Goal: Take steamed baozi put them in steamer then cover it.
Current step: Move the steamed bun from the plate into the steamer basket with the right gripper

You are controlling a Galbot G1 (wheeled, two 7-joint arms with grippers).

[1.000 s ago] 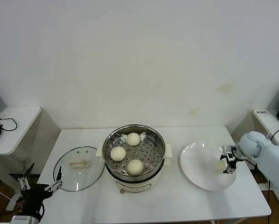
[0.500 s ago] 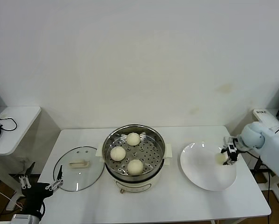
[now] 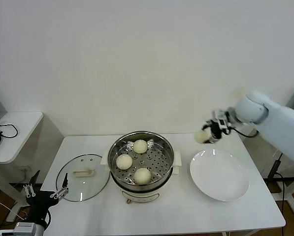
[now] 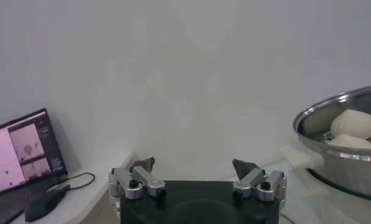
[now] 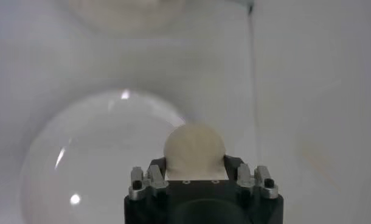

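No legible text, label, brand, number or sign anywhere in these views; the laptop screen (image 4: 26, 152) in the left wrist view shows pinkish window panels, content too small to read; the steamer (image 3: 142, 163), cover (image 3: 82, 176) and white plate (image 3: 219, 175) carry no visible markings

A white plate (image 3: 219, 176) lies on the white table (image 3: 186, 211). 2 side tables stand apart, carrying cables.
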